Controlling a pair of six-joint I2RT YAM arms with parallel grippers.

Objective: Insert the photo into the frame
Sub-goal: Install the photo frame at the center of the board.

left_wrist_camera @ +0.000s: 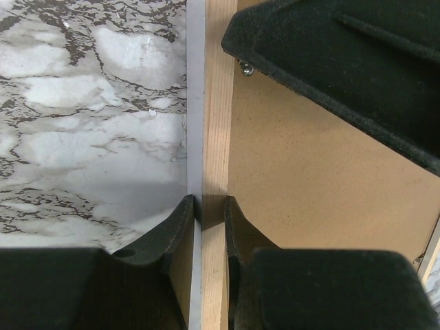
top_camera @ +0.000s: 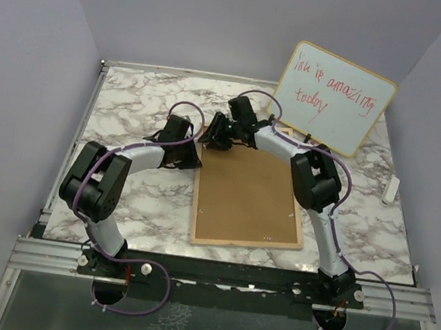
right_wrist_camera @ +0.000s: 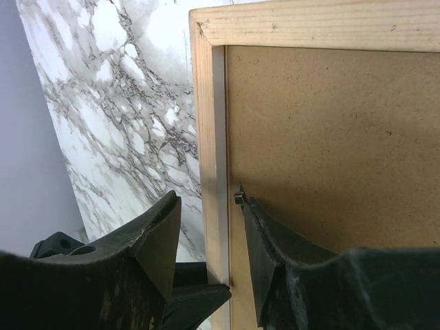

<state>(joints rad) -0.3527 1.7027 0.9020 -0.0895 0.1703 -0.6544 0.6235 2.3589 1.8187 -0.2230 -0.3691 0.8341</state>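
pinching the frame [left_wrist_camera: 218,103] rail, left hand [left_wrist_camera: 210,206]; right hand [right_wrist_camera: 208,203] straddles it, spread.

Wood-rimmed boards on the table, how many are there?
2. The picture frame lies flat, brown back up, mid-table between the two arms. The whiteboard with red writing stands propped at the far right corner. The arms could hide something small.

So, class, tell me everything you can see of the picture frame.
The frame is a thin-railed rectangle of light, bare-looking wood with mitred corners. It lies flat, back side up, on the marble table, and a brown backing board fills it. A small metal tab sits at its inner edge. The left hand pinches its left rail; the right hand, open, straddles the same rail near the far corner.
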